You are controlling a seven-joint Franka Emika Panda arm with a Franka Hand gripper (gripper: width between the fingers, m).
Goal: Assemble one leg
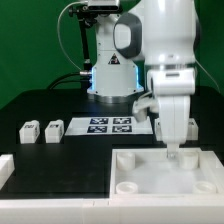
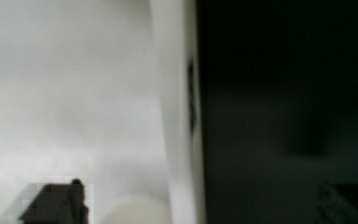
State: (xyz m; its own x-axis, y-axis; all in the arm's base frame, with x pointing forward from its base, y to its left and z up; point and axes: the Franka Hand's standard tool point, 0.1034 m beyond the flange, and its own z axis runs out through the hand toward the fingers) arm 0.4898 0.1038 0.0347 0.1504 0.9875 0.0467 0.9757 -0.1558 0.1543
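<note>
Two legs (image 1: 28, 130) (image 1: 52, 129), small white blocks with black-and-white markers, stand on the black table at the exterior view's left, far from my gripper. My gripper (image 1: 173, 150) points down over the far wall of the large white tray-like part (image 1: 140, 160). In the wrist view the gripper (image 2: 202, 207) is open, with one dark fingertip (image 2: 51, 205) over the blurred white part (image 2: 69, 100) and the other over the black table. The part's raised wall (image 2: 176, 100) runs between the fingers. No leg shows between them.
The marker board (image 1: 110, 125) lies flat in front of the robot base. Another white part (image 1: 5, 170) sits at the front of the exterior view's left. A small white piece (image 1: 191, 125) stands behind the gripper at the exterior view's right.
</note>
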